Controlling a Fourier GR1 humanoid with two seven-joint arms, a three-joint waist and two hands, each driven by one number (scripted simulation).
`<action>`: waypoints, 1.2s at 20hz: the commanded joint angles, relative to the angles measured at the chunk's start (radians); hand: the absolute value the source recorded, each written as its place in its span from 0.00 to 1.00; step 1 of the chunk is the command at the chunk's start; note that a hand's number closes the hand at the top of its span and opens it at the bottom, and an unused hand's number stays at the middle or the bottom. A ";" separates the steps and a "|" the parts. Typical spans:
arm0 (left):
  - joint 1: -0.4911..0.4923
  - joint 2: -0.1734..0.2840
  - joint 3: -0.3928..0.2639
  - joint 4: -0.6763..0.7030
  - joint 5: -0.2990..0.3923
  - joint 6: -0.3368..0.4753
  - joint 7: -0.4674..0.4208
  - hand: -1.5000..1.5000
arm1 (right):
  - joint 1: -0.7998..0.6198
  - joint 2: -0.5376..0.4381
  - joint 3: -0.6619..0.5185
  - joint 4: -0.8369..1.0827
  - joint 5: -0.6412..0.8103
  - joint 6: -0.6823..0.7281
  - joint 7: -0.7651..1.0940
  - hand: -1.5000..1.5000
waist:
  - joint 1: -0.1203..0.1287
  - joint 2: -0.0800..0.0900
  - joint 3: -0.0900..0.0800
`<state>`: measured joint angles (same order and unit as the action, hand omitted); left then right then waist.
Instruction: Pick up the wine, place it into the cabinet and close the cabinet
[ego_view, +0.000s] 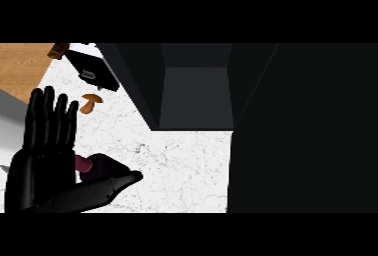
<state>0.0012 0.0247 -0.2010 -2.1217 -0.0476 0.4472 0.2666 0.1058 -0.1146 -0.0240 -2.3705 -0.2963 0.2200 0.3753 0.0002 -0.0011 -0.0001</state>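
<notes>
— At seven o'clock on the worktop (177, 165), what is your left hand (44, 170) doing?

— Its fingers are straight and apart, gripping nothing. The wine (100, 166) lies just behind my palm, partly hidden.

— And the cabinet (193, 95)?

— At twelve o'clock, open, I think for the bottle. My right hand is out of sight.

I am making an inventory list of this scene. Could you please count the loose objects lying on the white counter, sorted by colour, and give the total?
Dark red: 1, the wine bottle, partly hidden behind the left hand
Orange-brown: 1, the mushroom
Black: 1, the flat device near the open cabinet
Total: 3
</notes>
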 joint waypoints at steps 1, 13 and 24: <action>0.018 -0.008 0.014 0.019 -0.031 0.012 -0.015 0.00 | 0.046 0.013 0.008 -0.076 -0.009 0.000 0.034 0.00 | -0.003 0.000 0.000; 0.209 0.018 0.095 0.034 0.071 -0.084 -0.154 0.00 | -0.043 0.001 -0.030 -0.013 -0.026 0.011 0.044 0.00 | 0.001 0.000 0.000; 0.261 0.043 0.229 0.189 0.196 -0.207 -0.301 0.00 | 0.040 0.054 0.004 -0.016 0.031 0.045 -0.033 0.00 | 0.000 0.000 0.000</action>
<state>0.2686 0.0449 -0.0252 -1.9738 0.1115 0.2822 -0.0174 0.1076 -0.0896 -0.0397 -2.3717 -0.2918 0.2469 0.3850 0.0003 -0.0010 -0.0002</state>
